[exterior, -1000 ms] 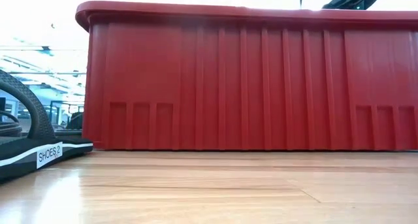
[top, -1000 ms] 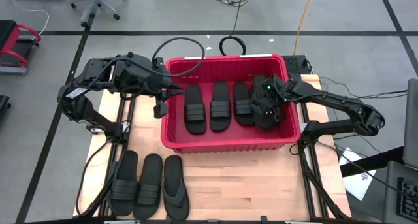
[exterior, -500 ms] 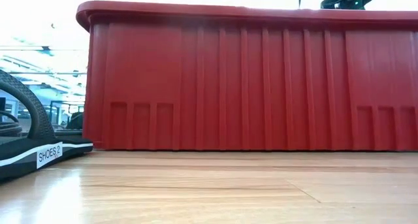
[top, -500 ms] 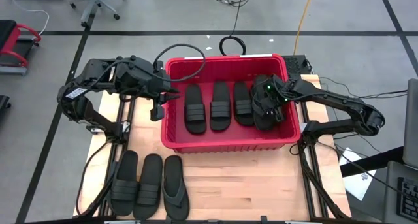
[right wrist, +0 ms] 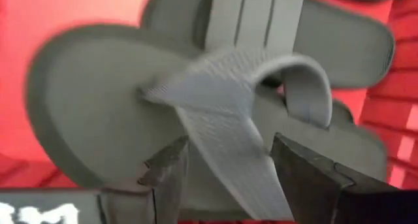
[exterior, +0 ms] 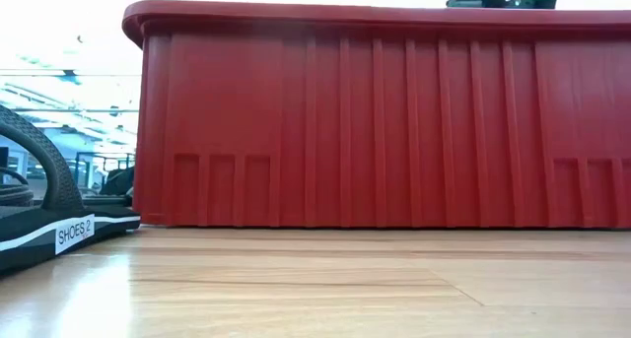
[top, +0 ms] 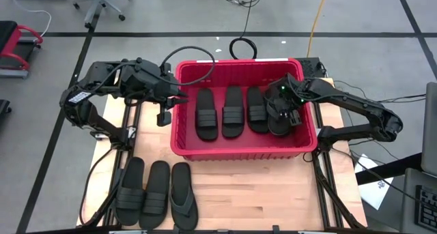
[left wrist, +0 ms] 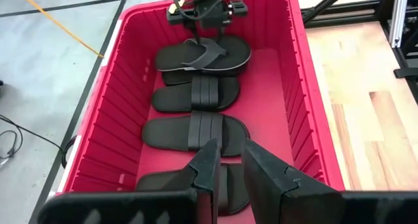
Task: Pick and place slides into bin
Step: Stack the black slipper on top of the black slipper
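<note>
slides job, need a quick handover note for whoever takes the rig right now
Right hand: over the bin's right end, open, fingers straddling the strap of a flip-flop that lies on top of another slide.
Left hand: at the bin's left wall, outside it, holding nothing; its fingers are close together.
Done: three ribbed slides lie side by side in the bin, plus the pair stacked at the right end.
Left: three slides on the table in front of the bin, two ribbed and one flip-flop. Whether the right hand is releasing or regrasping can't be told.
</note>
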